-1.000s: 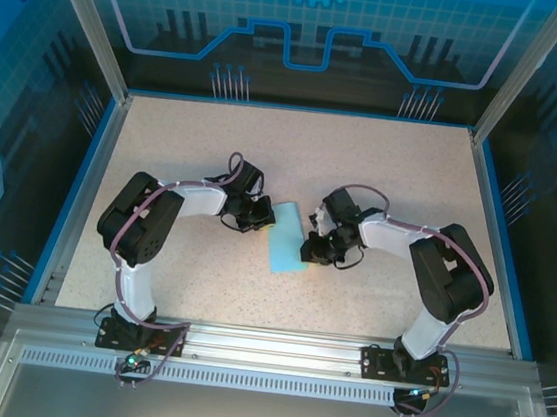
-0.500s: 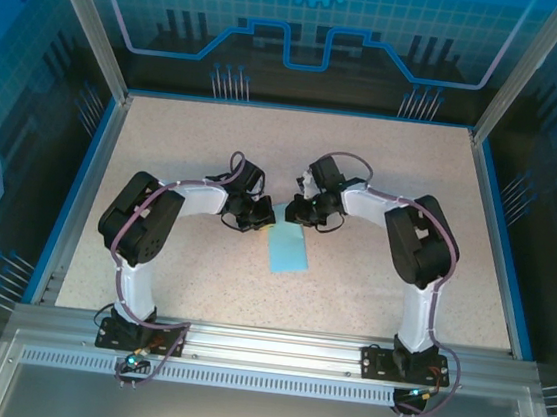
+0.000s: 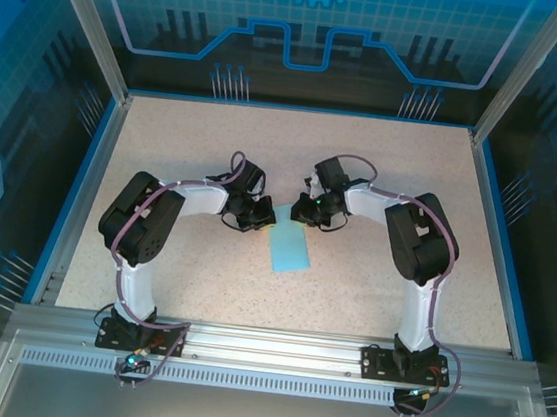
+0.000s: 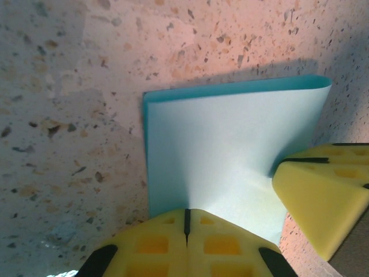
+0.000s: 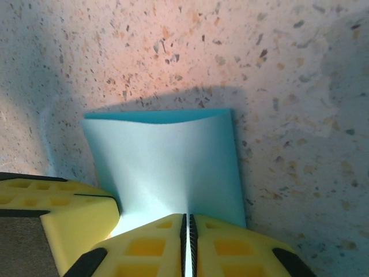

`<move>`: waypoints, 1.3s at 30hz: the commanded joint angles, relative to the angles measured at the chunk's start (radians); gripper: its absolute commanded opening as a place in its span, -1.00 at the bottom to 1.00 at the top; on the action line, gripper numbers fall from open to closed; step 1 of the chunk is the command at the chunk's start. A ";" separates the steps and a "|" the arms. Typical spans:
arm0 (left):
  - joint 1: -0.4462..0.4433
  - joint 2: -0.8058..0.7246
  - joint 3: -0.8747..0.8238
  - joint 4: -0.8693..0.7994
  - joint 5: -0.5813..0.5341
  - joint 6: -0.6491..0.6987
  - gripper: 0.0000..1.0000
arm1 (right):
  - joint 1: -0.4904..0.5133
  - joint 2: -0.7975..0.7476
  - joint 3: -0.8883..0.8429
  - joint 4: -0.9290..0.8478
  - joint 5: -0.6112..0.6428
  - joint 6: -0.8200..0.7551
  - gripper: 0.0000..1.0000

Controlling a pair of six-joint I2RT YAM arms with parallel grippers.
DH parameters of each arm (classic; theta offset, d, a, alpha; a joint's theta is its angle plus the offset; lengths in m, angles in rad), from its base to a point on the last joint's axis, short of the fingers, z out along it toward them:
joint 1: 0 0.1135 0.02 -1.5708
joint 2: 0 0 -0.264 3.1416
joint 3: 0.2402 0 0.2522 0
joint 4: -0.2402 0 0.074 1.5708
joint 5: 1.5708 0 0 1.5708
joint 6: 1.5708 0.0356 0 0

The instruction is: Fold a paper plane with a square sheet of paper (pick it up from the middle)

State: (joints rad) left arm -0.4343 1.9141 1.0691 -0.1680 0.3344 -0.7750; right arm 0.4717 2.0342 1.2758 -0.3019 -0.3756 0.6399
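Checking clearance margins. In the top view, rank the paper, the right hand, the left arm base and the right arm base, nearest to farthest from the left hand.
1. square sheet of paper: touching the left hand, on its right.
2. right hand: just to the right, at the sheet's far end.
3. left arm base: near edge, left.
4. right arm base: near edge, right.

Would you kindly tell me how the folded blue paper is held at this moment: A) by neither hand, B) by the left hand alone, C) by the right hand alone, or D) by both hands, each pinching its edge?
A: each wrist view shows its own hand, the left hand and the right hand, resting on top of the folded blue paper.
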 commanded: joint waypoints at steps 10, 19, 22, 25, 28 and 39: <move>-0.006 0.048 -0.021 -0.107 -0.055 0.023 -1.00 | -0.023 0.081 0.097 -0.013 0.049 0.042 -0.77; -0.007 0.043 -0.024 -0.107 -0.057 0.024 -1.00 | -0.040 0.066 0.096 -0.002 0.009 0.079 -0.77; -0.006 0.042 -0.024 -0.107 -0.057 0.023 -1.00 | -0.032 0.034 0.116 -0.006 -0.001 0.063 -0.76; -0.007 0.042 -0.024 -0.103 -0.058 0.021 -1.00 | -0.032 0.039 0.125 -0.015 0.018 0.053 -0.76; -0.008 0.042 -0.024 -0.102 -0.058 0.020 -1.00 | -0.033 0.069 0.124 -0.028 0.038 0.060 -0.76; -0.008 0.039 -0.024 -0.103 -0.057 0.020 -1.00 | -0.022 0.028 0.095 -0.048 0.021 0.023 -0.77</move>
State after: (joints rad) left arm -0.4351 1.9141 1.0691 -0.1677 0.3336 -0.7753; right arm 0.4507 2.1059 1.3762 -0.3058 -0.3405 0.6964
